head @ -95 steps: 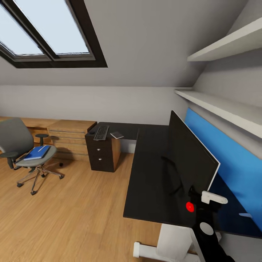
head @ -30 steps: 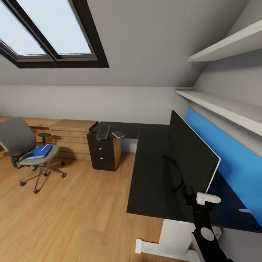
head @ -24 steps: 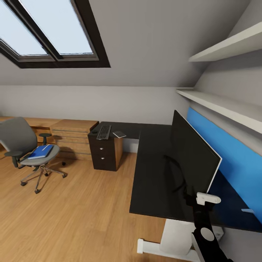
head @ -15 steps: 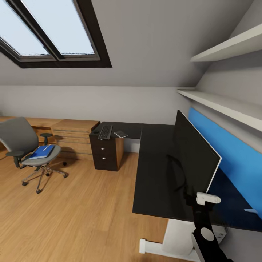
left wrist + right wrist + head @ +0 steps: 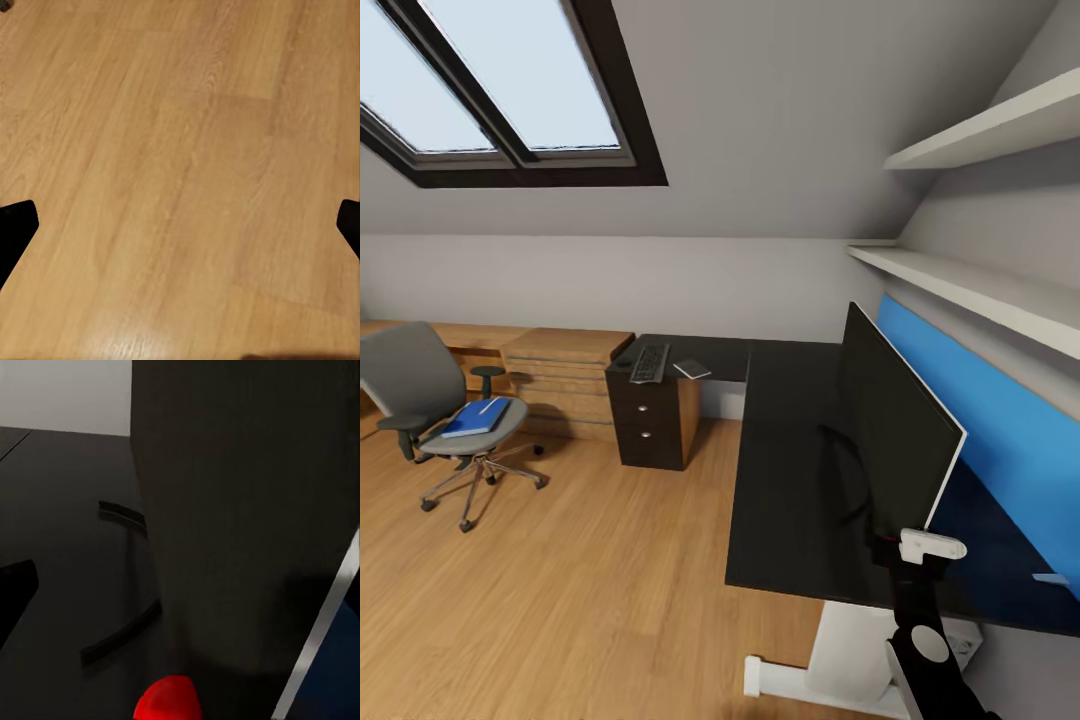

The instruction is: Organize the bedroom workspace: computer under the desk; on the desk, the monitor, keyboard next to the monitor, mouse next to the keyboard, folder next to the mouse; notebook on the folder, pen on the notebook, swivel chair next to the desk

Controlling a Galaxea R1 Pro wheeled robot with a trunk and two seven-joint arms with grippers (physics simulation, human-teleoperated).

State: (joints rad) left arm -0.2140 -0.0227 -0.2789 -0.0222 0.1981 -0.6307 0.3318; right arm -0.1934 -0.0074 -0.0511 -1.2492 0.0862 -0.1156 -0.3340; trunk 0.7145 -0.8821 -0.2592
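Head view, catalogue of what stands where. Monitor: upright on the desk, on the long arm of the L by the blue wall panel, edge-on to me, its long axis running down the desk away from me. Right gripper: at the monitor's near lower corner. In the right wrist view the screen fills the frame close up, red dot at its lower edge, one dark fingertip at the side; whether my right hand is spread or clasping anything I cannot tell.

Left gripper: left wrist view, both fingertips wide apart, nothing between them, wood floor beyond.

Keyboard: far end of the desk's short arm, above the drawer unit, long axis pointing roughly away from me. Mouse just beside it, on the chair side. Notebook just beside it on the other side.

Chair: well apart from the desk, off to my left across the floor. Folder flat on its seat, pen lying on the folder.

Judgement: everything yet to be moved lies ahead and leftward, well out of reach of either arm; the free left arm is on the nearer side.
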